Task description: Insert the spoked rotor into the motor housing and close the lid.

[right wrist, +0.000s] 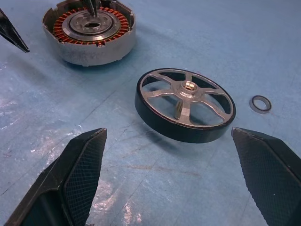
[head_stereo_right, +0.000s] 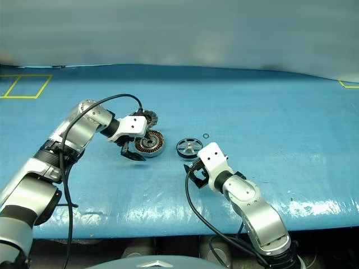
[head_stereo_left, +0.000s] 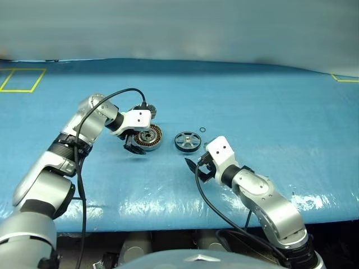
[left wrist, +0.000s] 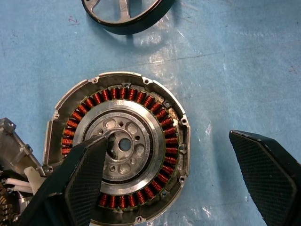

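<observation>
Left end effector (head_stereo_left: 133, 147): fingers spread wide, hanging over the motor housing (head_stereo_left: 149, 137), gripping nothing.
Right end effector (head_stereo_left: 197, 166): fingers apart, empty, near the spoked rotor (head_stereo_left: 188, 141).
Spoked rotor: flat on the blue tabletop (head_stereo_left: 269, 112), beside the housing.
Lid (head_stereo_left: 151, 112): behind the housing, partly hidden.
Small ring (head_stereo_left: 202, 130): just beyond the rotor.

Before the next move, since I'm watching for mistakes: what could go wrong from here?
The left gripper hangs open right over the motor housing; it may block the rotor's way in. The spoked rotor lies flat, so the open right gripper could skid off its rim. The small ring beside it may get knocked away.
</observation>
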Tool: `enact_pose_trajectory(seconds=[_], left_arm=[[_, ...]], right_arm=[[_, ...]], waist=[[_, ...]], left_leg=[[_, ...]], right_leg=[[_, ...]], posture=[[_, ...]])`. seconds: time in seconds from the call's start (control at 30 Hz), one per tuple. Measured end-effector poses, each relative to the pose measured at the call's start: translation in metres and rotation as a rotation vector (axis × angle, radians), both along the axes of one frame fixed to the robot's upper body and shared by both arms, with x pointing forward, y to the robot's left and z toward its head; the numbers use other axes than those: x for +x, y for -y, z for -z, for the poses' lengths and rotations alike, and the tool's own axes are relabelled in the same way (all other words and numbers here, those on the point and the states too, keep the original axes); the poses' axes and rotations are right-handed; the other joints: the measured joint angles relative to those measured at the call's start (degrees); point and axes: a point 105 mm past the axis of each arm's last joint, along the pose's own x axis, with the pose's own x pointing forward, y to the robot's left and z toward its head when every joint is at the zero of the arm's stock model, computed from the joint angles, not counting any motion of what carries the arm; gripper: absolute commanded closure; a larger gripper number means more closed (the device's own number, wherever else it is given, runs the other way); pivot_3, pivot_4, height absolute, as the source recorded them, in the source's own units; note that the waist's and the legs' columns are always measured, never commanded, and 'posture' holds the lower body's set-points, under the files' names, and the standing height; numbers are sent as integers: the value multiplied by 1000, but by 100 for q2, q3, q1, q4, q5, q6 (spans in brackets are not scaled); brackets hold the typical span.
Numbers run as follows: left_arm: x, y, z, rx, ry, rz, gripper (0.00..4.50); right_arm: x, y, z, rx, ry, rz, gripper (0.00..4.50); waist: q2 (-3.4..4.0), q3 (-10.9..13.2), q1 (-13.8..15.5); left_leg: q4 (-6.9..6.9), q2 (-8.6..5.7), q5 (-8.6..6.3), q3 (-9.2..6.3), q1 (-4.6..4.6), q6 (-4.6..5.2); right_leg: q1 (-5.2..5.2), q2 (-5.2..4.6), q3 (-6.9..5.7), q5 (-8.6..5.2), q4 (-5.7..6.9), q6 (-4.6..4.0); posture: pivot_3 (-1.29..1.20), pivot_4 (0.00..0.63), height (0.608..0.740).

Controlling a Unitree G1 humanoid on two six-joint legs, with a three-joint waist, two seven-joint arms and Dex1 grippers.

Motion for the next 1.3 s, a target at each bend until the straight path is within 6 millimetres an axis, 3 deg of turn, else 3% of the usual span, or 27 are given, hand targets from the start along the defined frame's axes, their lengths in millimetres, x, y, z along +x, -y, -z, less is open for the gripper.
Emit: enact_pose_trajectory(seconds=[0.27,0.57,0.67,0.83,0.87,1.13,1.3], left_arm=[[-2,-2,7,26,-19,2,0],[8,10,16,56,30,18,0],[12,11,18,72,52,22,616],[17,10,16,110,85,26,2250],[17,9,16,113,84,29,2413],[15,8,16,129,84,43,2414],[2,3,15,158,62,97,2419]], right_arm=[[0,0,0,0,1,5,16],[0,0,1,1,0,11,16],[0,-1,1,3,0,11,0],[-1,-1,2,8,-4,17,0],[-1,-1,2,7,-3,19,0],[-1,-2,2,9,-2,17,0],[-1,-3,1,11,-2,10,0]], waist=[[0,0,-10],[3,-4,-5],[3,-6,3],[6,-8,-33],[16,-15,-35],[20,-17,-50],[20,-17,-108]], left_leg=[[3,0,0,-1,1,0],[12,-3,3,-1,22,6],[15,-5,8,-1,23,13],[13,-5,11,0,24,17],[13,-7,10,0,26,17],[12,-8,10,-1,25,18],[2,-7,9,0,24,20]], right_leg=[[1,0,0,0,3,0],[25,0,1,1,8,2],[27,-1,3,4,8,9],[25,0,6,7,11,11],[27,-1,6,7,11,10],[25,-1,8,6,13,10],[20,-1,9,3,12,5]], posture=[[0,150,740],[0,150,740],[0,150,740],[0,150,740],[0,150,740],[0,150,740],[0,150,740]])
